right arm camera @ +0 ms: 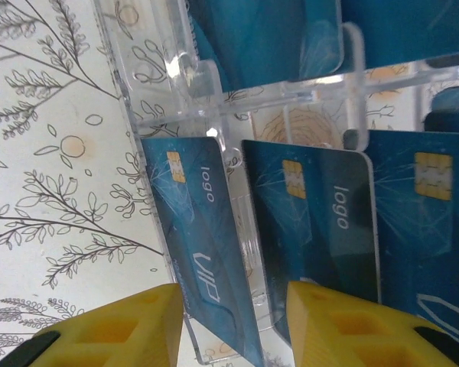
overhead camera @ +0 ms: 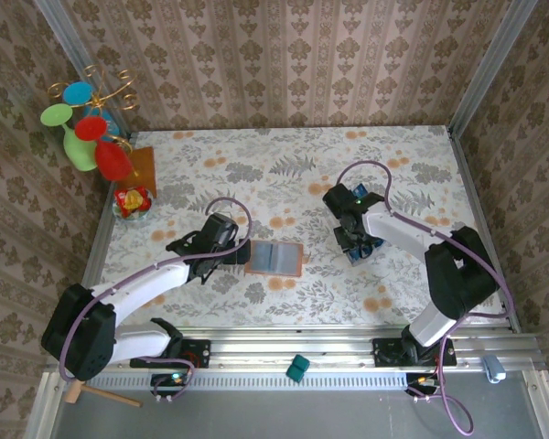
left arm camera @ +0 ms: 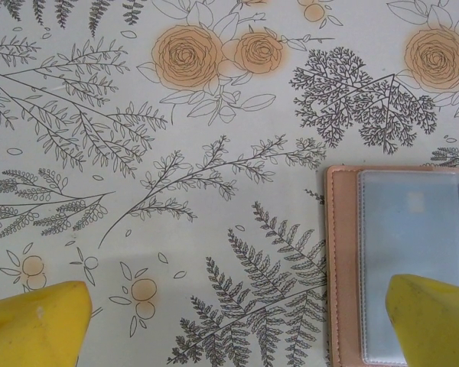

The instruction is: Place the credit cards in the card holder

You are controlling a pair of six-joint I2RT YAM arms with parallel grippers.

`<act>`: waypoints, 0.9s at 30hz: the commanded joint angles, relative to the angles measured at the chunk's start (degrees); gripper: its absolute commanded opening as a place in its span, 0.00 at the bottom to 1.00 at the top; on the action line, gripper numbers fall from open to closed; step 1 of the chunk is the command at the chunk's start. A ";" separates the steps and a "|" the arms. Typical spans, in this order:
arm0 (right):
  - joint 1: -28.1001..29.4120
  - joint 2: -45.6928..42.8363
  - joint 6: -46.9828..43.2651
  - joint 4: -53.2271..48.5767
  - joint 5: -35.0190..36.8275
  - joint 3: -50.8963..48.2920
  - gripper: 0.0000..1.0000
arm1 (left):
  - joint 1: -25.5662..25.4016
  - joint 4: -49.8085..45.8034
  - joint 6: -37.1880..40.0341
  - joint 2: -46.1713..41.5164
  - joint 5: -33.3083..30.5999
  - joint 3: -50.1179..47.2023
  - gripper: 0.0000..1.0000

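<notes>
The credit cards (right arm camera: 203,245) stand packed in the slots of a clear tray (right arm camera: 149,99) on the right half of the table (overhead camera: 302,174), about midway between its near and far edges. In the right wrist view their long sides run straight towards the fingers, chips at the far end.

The right gripper (right arm camera: 233,302) is directly over them and is plainly the nearer arm. Its jaws are partly apart, with the near end of one card, the one marked VIP, lying between them. There is a gap on at least one side, so I judge it straddled rather than clamped. Closing across that card's thin faces looks like the way to take it.

The card holder (overhead camera: 274,258) lies open and flat to the left of the tray, near the table's middle. The left gripper (left arm camera: 233,306) hangs at its left edge, spread fully wide and holding nothing, one fingertip over the lining.
</notes>
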 commanded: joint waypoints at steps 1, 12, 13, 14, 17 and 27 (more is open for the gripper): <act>-0.16 1.40 -0.90 -0.21 1.81 -0.78 0.42 | 0.03 -1.12 -0.29 -1.01 0.28 1.28 1.00; 0.12 1.29 -0.50 1.06 -1.00 -1.62 0.30 | 0.03 -0.63 -0.19 -0.83 0.11 1.23 1.00; 0.12 1.08 -0.50 0.98 -1.11 -1.70 0.28 | 0.03 -0.59 -0.23 -0.75 0.17 1.19 1.00; 0.19 0.97 -0.50 0.92 -1.25 -1.66 0.26 | 0.03 -0.58 -0.21 -0.66 0.14 1.19 1.00; 0.20 0.39 -0.76 0.85 -1.77 -1.42 0.22 | 0.04 -0.28 -0.19 -0.36 0.25 1.19 1.00; 0.22 -0.21 -1.60 0.36 -3.74 -0.17 0.19 | -0.03 0.15 -0.10 0.05 0.39 1.21 1.00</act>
